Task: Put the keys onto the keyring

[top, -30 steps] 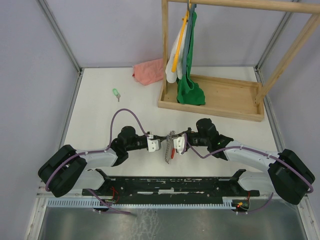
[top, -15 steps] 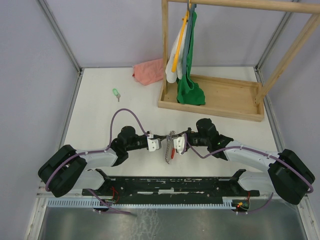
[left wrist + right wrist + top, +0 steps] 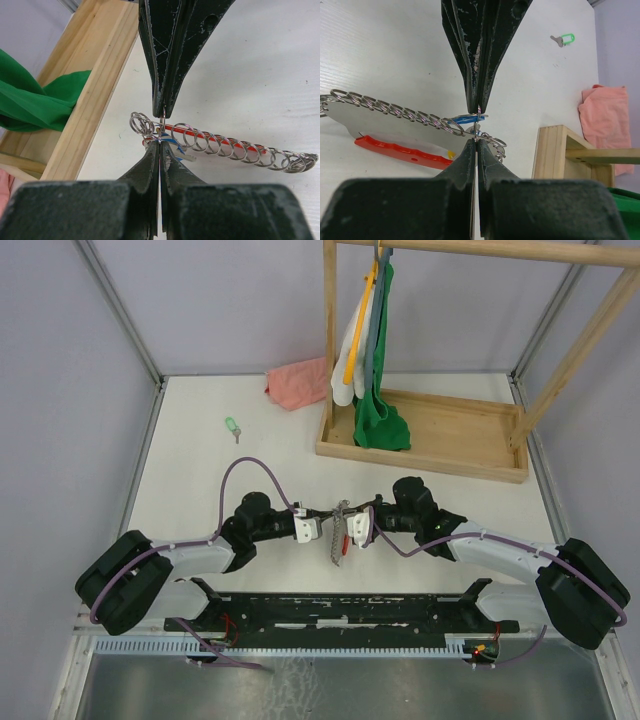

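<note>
The keyring (image 3: 336, 540), a silvery chain of rings with a red strap, hangs between my two grippers near the table's front. In the left wrist view the ring chain (image 3: 225, 146) runs to the right, with the red strap behind it. My left gripper (image 3: 160, 144) is shut on the keyring's thin metal ring. My right gripper (image 3: 476, 142) is shut on the keyring's end ring (image 3: 487, 137). The two gripper tips nearly touch. The blue key (image 3: 465, 120) hangs at the ring. The light green key (image 3: 232, 426) lies alone on the table at the far left, and it shows in the right wrist view (image 3: 565, 38).
A pink cloth (image 3: 297, 383) lies at the back. A wooden rack (image 3: 420, 445) with hanging green and white cloths stands at the back right, its base edge close to the grippers (image 3: 95, 90).
</note>
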You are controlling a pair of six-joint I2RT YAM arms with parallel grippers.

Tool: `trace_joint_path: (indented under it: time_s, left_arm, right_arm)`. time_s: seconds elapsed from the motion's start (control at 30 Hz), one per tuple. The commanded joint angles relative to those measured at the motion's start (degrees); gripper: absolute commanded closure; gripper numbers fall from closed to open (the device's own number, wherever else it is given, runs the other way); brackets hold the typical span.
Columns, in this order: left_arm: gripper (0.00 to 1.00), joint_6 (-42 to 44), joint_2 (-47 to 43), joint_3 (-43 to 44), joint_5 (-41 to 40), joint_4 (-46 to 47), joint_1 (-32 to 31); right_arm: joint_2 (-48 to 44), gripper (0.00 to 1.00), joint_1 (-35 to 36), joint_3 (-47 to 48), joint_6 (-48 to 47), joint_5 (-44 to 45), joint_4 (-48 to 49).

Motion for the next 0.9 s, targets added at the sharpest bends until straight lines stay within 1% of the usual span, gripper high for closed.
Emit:
trace_joint_path:
  time_s: [0.0, 0.87]
  left_arm:
    - [0.97, -1.97, -1.48, 0.47, 1.44, 2.8, -0.1]
    - [0.97, -1.97, -2.12, -0.06, -0.05, 2.92, -0.09]
  right_arm:
    - [-1.36, 0.99, -0.15, 0.4, 0.49, -0.4, 3.13]
    - [-1.46, 0.99, -0.13, 0.64, 0.67, 0.55, 2.2]
